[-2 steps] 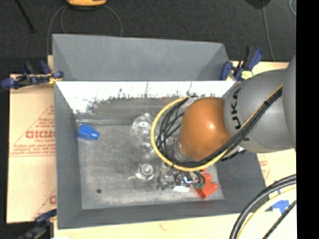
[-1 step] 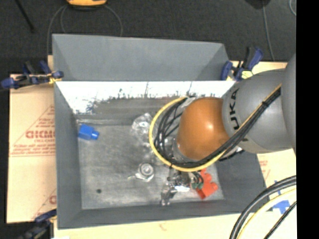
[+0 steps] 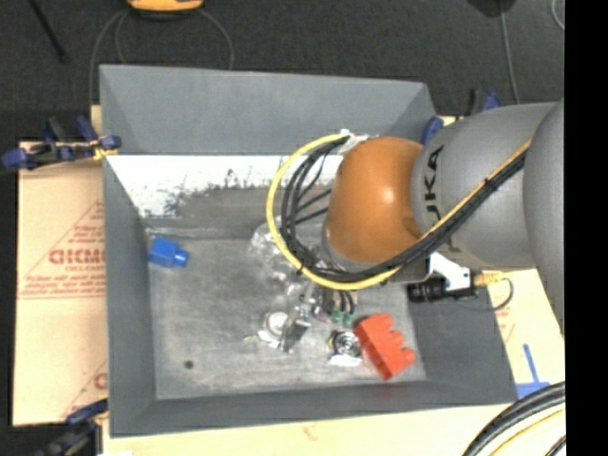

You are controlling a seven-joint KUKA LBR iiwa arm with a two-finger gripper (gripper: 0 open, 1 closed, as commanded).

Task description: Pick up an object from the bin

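Silvery scraps (image 3: 278,329) mid-floor of bin (image 3: 128,283), red block (image 3: 385,345) beside; gripper (image 3: 306,313) low over them, grip state I cannot tell; reach stage, I judge, next needing a sure close and lift.

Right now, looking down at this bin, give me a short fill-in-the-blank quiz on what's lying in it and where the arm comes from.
1. The small block lying alone at the left of the bin is coloured ____.
2. The ridged block just right of the gripper is coloured ____.
3. The arm, with its orange cover, reaches in from the view's ____.
Missing words: blue; red; right.
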